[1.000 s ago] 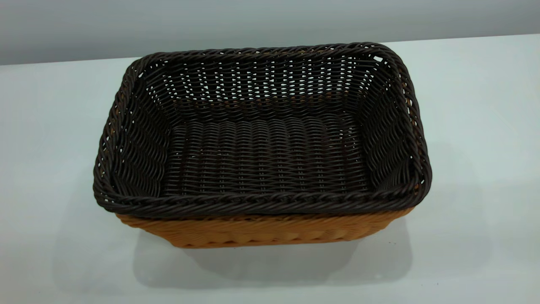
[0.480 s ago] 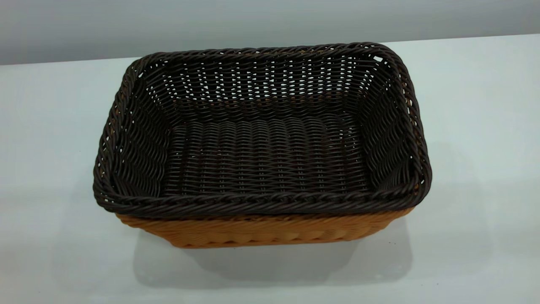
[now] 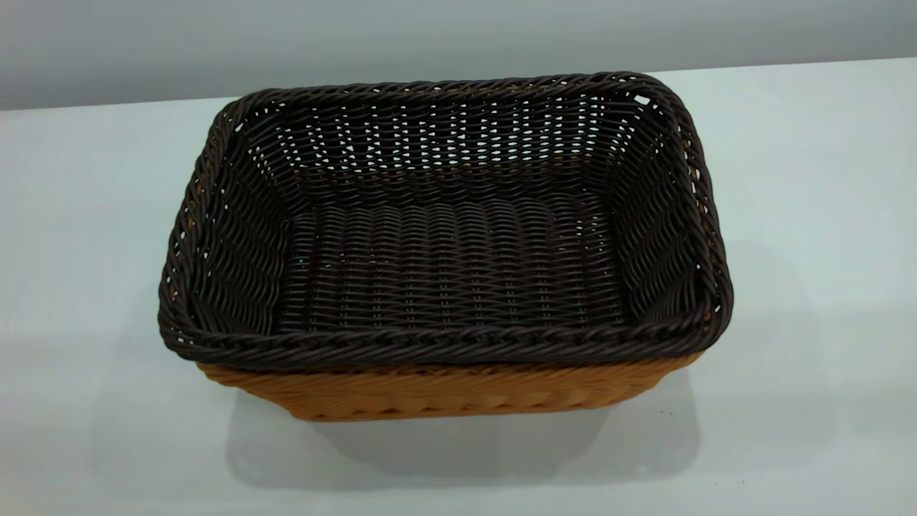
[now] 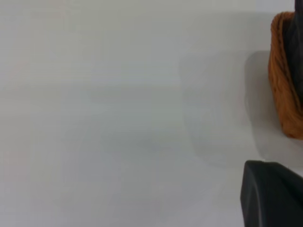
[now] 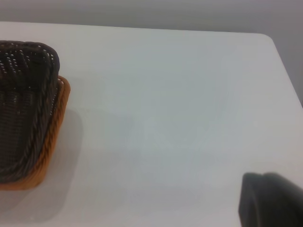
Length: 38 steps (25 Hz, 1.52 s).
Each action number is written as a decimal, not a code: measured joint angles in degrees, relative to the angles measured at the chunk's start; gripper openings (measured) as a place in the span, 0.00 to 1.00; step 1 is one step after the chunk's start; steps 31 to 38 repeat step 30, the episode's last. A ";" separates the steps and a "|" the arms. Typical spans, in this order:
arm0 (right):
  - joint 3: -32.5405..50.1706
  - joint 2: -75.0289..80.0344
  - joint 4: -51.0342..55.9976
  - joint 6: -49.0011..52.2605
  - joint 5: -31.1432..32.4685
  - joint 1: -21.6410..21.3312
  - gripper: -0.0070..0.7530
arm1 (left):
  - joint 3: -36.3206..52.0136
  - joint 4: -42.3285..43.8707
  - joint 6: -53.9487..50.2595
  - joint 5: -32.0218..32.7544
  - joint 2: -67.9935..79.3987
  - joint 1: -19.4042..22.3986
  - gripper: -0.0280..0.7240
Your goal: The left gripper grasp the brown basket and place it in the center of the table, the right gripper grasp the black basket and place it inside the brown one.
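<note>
The black basket (image 3: pixel 444 265) sits nested inside the brown basket (image 3: pixel 444 394) in the middle of the white table (image 3: pixel 802 215); only the brown one's near wall shows below the dark rim. Neither arm appears in the exterior view. In the left wrist view, a black part of my left gripper (image 4: pixel 272 194) hangs over bare table, apart from the brown basket (image 4: pixel 283 90). The right wrist view shows my right gripper (image 5: pixel 272 198) well away from the black basket (image 5: pixel 21 109) and the brown basket (image 5: pixel 49 146). Neither gripper touches anything.
A grey wall (image 3: pixel 458 36) runs behind the table's far edge. The right wrist view shows the table's rounded corner (image 5: pixel 265 40) and side edge. White tabletop surrounds the baskets on all sides.
</note>
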 joint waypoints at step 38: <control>0.00 0.00 0.00 0.00 0.00 0.00 0.01 | 0.00 0.07 0.00 0.12 -1.65 -2.39 0.04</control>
